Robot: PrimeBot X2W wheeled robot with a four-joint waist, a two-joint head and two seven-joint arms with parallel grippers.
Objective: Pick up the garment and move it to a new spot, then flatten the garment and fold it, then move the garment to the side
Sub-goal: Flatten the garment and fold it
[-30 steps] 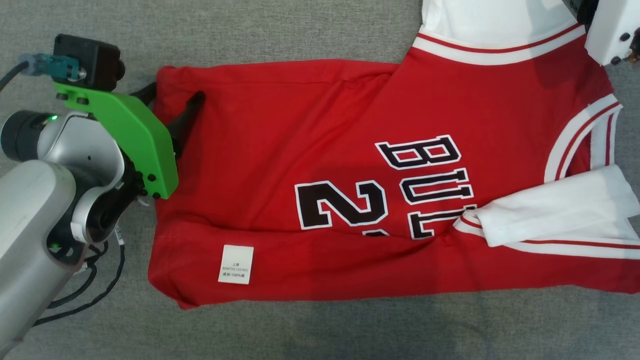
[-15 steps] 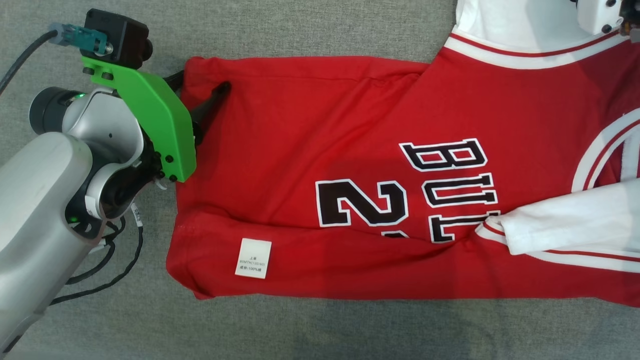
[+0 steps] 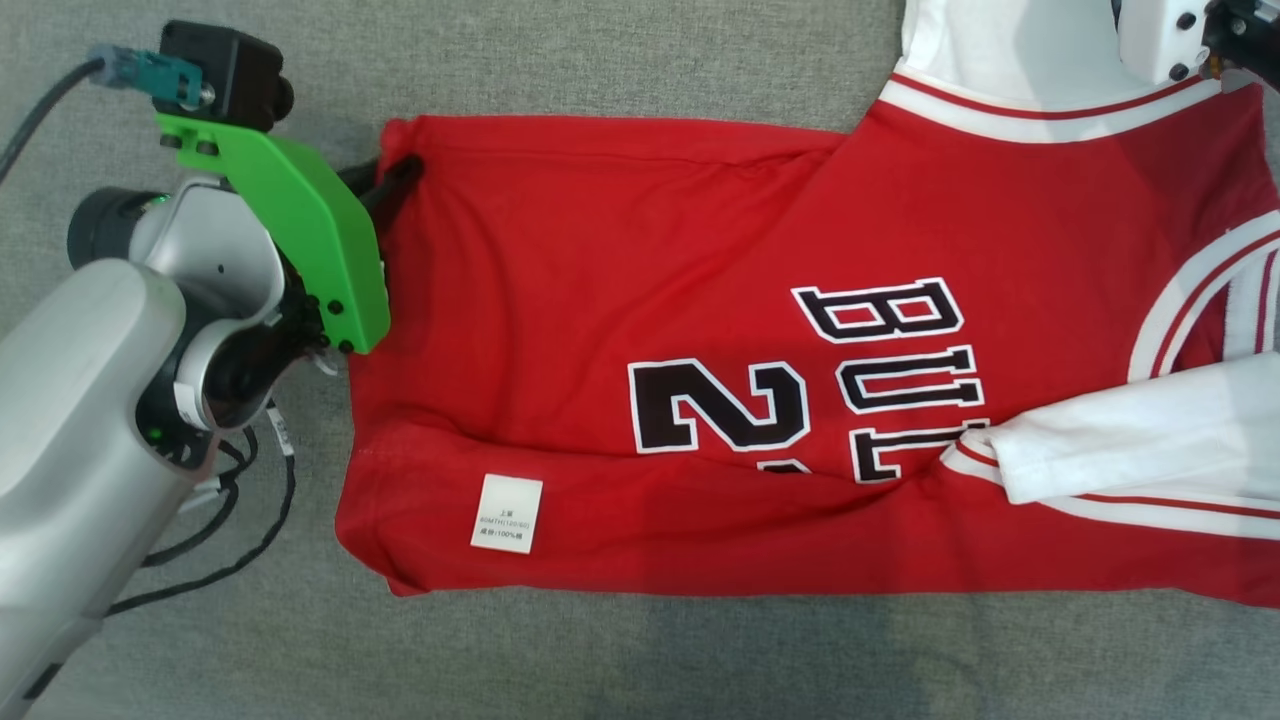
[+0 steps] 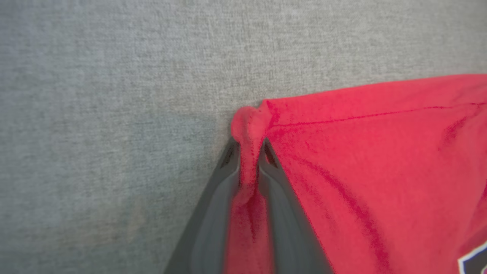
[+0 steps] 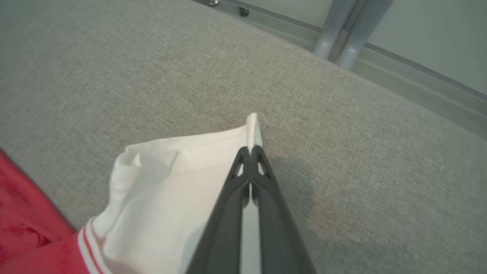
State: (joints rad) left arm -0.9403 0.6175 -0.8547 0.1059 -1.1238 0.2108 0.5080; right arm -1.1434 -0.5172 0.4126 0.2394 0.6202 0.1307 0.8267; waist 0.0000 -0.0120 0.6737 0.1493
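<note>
Both end effectors are clamped on the garment (image 3: pixel 620 250). The red jersey lies flat on the grey surface (image 3: pixel 600 60) with its long axis left-right: hem points left, collar end points right and runs off the right edge of the head view.

Left end effector (image 4: pixel 249 144) pinches the far-left hem corner, with a bunch of red cloth squeezed between its fingers. Right end effector (image 5: pixel 251 150) has its fingers pressed together on the edge of the far white sleeve (image 5: pixel 171 182), at far right.

Near white sleeve (image 3: pixel 1130 440) is folded across the chest and covers part of the black lettering (image 3: pixel 880 370), which reads far-to-near. The near long edge looks turned over onto the front, hiding the lower part of the number. White care label (image 3: pixel 506 513) sits on that strip, near-left, close to the hem.
</note>
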